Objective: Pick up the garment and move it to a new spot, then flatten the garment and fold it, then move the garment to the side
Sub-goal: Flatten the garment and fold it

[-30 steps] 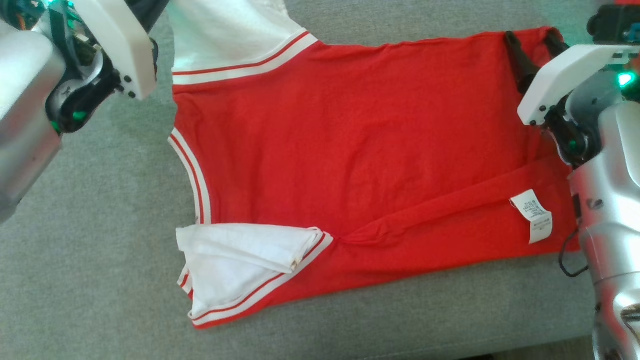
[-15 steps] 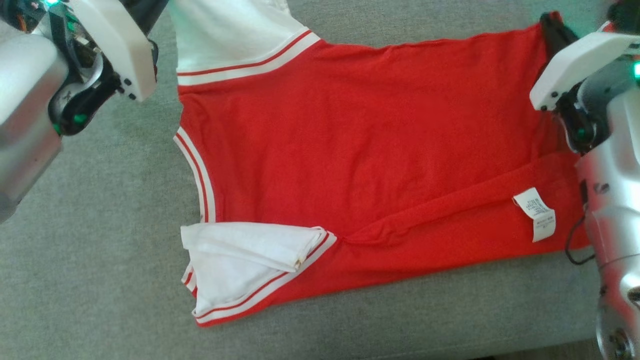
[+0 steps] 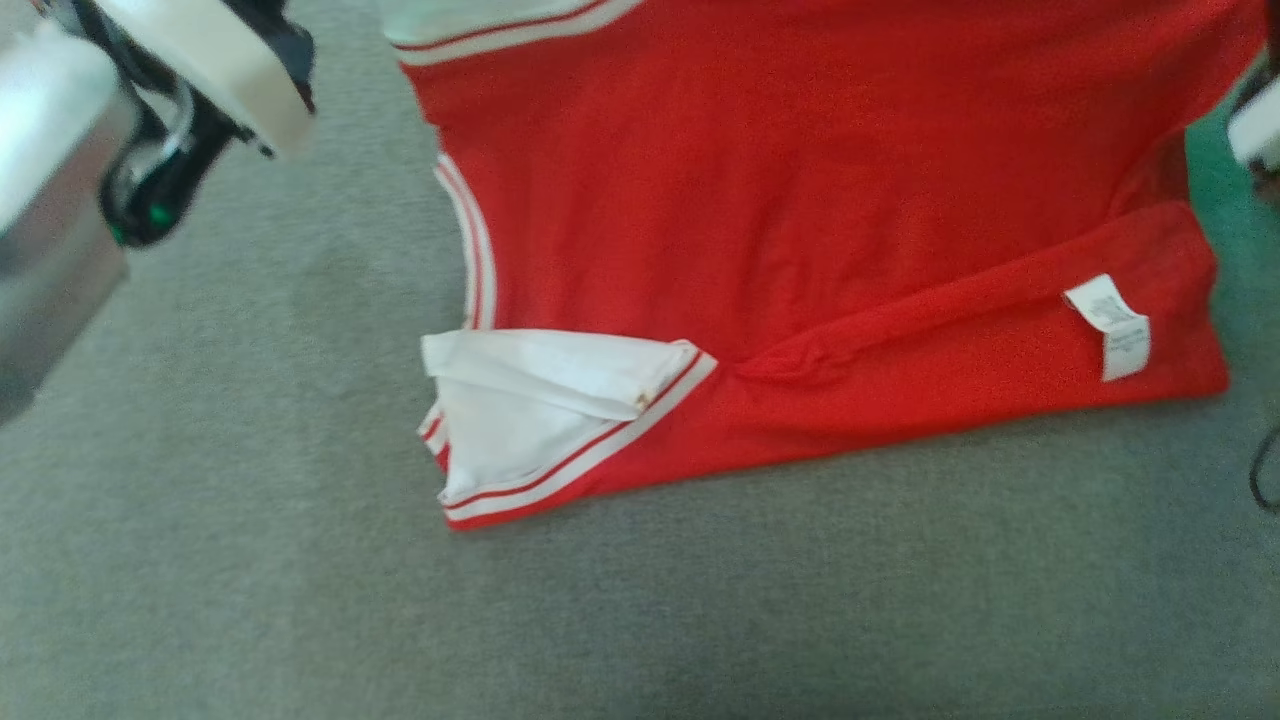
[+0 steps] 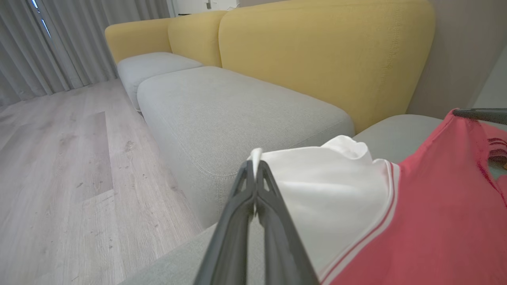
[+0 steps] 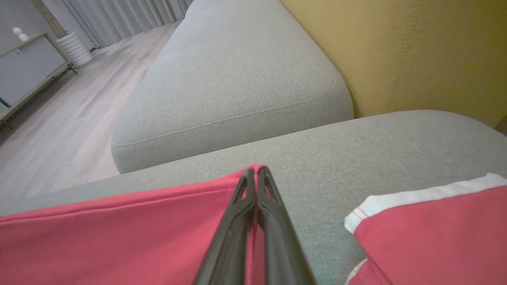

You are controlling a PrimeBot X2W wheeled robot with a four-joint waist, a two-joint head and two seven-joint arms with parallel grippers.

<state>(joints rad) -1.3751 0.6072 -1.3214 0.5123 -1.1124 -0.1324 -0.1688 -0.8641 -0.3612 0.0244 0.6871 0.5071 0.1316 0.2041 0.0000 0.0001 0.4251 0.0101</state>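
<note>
- Red garment spread on grey sofa seat, far side looks lifted.
- Left hand pinches far white sleeve; right hand pinches red edge.
- Risk: shallow tip pinches could slip under pull; folded near sleeve could bunch.

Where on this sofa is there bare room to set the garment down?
Bare: the grey cushion along the near side of the garment, and the strip left of its striped neckline. The next cushion is bare too. Crowded: the far edge, where left claw and right claw pinch it.
</note>
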